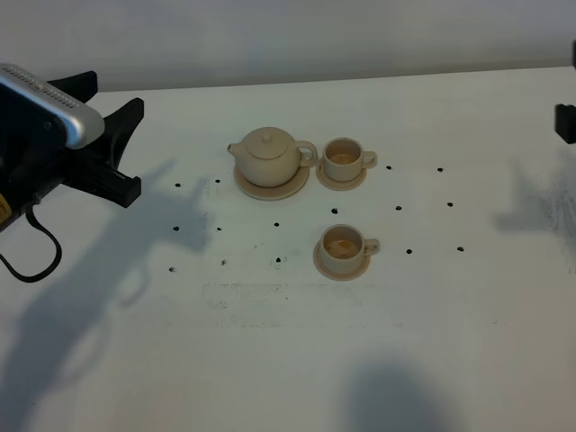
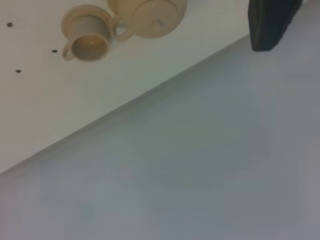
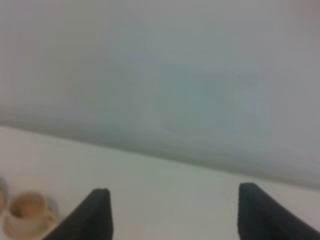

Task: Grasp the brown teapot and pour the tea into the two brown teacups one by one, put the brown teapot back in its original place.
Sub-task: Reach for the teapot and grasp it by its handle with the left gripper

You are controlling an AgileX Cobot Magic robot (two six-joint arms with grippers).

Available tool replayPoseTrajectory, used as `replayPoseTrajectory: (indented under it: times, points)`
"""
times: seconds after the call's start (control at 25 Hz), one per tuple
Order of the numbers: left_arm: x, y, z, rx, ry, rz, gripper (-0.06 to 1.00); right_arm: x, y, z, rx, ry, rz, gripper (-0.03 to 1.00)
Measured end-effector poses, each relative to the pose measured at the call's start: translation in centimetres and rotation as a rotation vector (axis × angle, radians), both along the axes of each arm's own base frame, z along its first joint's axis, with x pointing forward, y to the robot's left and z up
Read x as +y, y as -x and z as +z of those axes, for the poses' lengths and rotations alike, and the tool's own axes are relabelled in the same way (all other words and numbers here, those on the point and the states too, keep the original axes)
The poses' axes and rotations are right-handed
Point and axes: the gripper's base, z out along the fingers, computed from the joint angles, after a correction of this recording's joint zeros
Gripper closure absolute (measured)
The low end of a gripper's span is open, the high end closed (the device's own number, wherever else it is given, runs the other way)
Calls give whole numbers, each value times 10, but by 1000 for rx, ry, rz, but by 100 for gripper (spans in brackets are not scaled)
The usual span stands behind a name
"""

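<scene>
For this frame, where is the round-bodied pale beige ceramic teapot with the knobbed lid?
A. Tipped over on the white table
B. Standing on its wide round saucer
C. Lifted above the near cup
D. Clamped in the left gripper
B: the teapot stands upright on the wide beige saucer beside the far teacup, while the left gripper is off to the side, jaws apart, touching nothing.

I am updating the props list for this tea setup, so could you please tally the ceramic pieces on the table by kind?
Teapot: 1
Teacups: 2
Saucers: 3
Total: 6
</scene>
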Motion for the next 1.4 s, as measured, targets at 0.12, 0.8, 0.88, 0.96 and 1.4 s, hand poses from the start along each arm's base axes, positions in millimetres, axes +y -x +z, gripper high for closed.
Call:
replayPoseTrajectory:
  times: [0.12, 0.8, 0.88, 0.96, 1.4]
  points:
    - [2, -1, -1, 17, 18, 27, 47, -5, 13, -3, 85, 11, -9, 44]
    - [4, -21, -25, 188, 66, 109, 47, -35, 123, 4, 298, -96, 39, 44]
    - [4, -22, -24, 190, 68, 111, 47, -40, 135, 5, 288, -97, 39, 44]
    - [4, -23, -24, 187, 69, 111, 47, -43, 145, 4, 289, -104, 46, 44]
    - [5, -23, -25, 210, 87, 127, 47, -50, 187, -29, 275, -163, 128, 44]
